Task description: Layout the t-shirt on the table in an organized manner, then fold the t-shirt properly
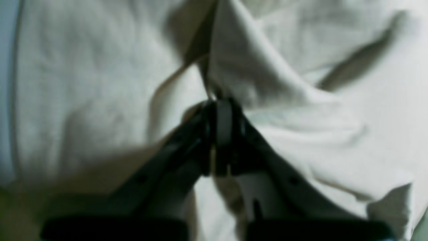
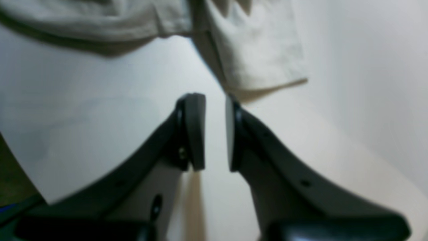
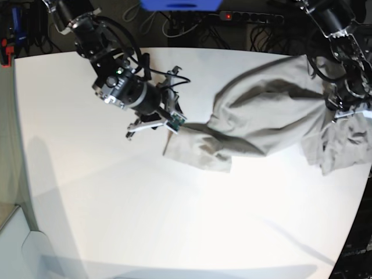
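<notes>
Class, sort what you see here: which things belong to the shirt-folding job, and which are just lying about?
Belongs to the job:
t-shirt
table
left gripper, shut on the t-shirt
right gripper, open

Just lying about:
power strip
cables
blue box

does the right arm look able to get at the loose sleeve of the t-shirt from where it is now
Probably yes. The right gripper has its jaws parted and empty, and the t-shirt sleeve hem lies just ahead of them on the bare table, with nothing in between.
</notes>
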Motion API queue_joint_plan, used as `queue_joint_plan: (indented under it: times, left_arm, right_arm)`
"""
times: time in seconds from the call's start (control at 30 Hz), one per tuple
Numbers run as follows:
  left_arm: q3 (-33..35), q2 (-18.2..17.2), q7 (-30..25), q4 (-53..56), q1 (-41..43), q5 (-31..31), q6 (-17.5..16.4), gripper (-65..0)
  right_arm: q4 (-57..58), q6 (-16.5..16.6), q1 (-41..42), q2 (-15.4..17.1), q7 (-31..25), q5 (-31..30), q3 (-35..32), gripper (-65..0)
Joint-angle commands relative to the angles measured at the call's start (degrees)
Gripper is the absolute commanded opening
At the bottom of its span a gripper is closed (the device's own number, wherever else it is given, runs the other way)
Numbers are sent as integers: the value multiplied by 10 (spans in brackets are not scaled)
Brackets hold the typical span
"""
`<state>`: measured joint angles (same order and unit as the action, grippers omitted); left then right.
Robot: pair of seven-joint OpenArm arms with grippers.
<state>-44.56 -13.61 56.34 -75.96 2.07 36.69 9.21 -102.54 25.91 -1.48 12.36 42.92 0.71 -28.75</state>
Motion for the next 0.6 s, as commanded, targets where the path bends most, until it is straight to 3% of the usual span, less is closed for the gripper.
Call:
queue_joint_plan:
  times: [0.0, 0.4, 0.47, 0.57]
  left_arm:
    - [-1, -11, 4, 1, -7, -2, 4, -645]
    - [-1, -12, 5, -114, 55, 74, 2, -635]
    - [-1, -11, 5, -132, 58, 80, 2, -584]
    - [-1, -10, 5, -149, 58, 80, 2, -448]
  right_arm:
    - [-12, 4, 7, -4, -13, -4, 1, -556]
    - [-12, 4, 7, -15, -13, -4, -1, -556]
    - [-12, 4, 7, -15, -13, -4, -1, -556]
    - [-12, 4, 7, -15, -13, -4, -1, -556]
